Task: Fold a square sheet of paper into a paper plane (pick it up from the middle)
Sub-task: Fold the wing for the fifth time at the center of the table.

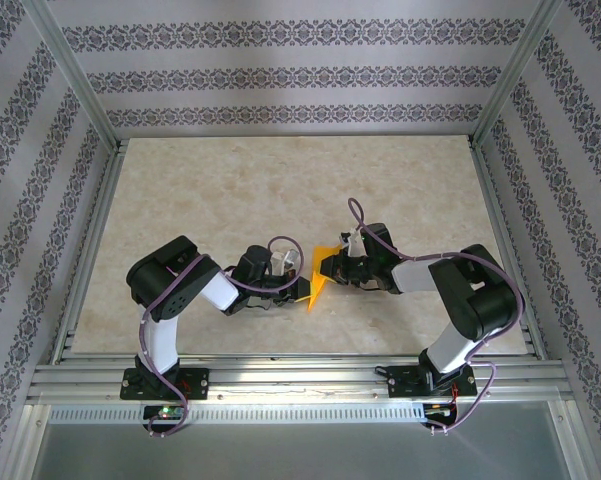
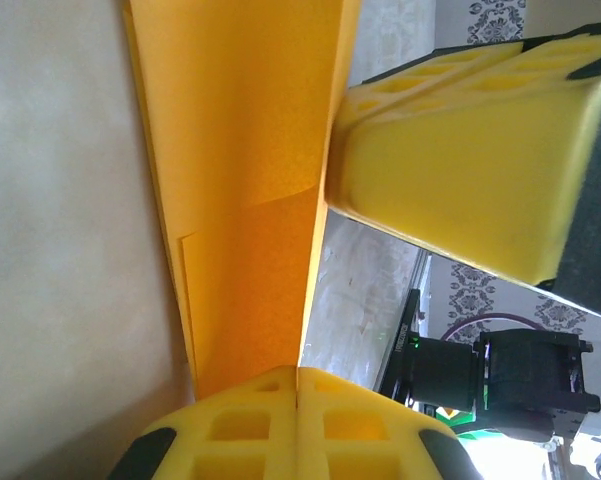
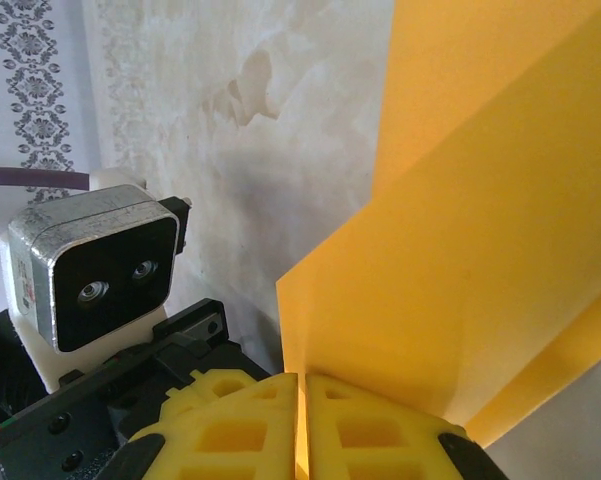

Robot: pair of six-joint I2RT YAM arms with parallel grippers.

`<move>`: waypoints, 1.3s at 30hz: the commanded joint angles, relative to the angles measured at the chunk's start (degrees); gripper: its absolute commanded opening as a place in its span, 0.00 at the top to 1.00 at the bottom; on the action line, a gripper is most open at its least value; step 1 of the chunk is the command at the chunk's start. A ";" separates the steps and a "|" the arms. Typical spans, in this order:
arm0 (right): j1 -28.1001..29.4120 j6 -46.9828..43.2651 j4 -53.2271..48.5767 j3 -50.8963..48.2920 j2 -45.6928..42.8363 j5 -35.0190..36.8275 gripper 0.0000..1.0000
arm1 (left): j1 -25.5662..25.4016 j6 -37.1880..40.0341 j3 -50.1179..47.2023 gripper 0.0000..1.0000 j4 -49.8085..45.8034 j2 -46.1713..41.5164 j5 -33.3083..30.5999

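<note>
My left pincer (image 2: 296,392) pinches the folded orange paper (image 1: 320,280) tight, and my right pincer is slightly open around it. The paper sits between them, over the desk (image 1: 230,190).

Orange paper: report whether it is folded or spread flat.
Folded: the orange paper shows overlapping layers and creases, held between the shut left pincer and slightly open right pincer.

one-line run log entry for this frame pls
phase: folding, unfinished | orange paper: creased, held between both arms | left gripper: shut on paper edge | right gripper: slightly open around paper edge
</note>
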 commanded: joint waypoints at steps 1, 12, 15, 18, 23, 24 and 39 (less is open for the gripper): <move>-0.02 -0.37 0.72 1.30 1.07 1.45 0.89 | 0.40 1.24 0.11 1.00 -7.08 2.49 -0.49; -0.63 -0.51 0.23 1.19 2.86 3.46 0.89 | 0.40 1.64 1.07 1.00 -11.25 3.09 -0.70; -0.61 -0.58 0.25 1.56 3.56 3.25 0.89 | 0.40 1.55 1.01 1.00 -11.66 3.19 -1.02; -0.63 -0.67 0.05 1.90 4.37 3.21 0.89 | 0.49 1.60 0.82 1.00 -11.97 3.29 -1.45; -0.63 -1.22 -1.79 2.37 6.46 4.40 0.89 | 0.51 1.69 0.32 1.00 -13.65 3.19 -2.67; -0.55 -1.22 -1.86 2.37 6.95 4.34 0.89 | 0.58 1.60 0.29 1.00 -13.65 3.19 -2.67; 0.15 -2.40 -7.68 3.72 8.18 6.29 0.90 | -0.10 4.77 1.50 0.84 -22.85 -2.16 -0.42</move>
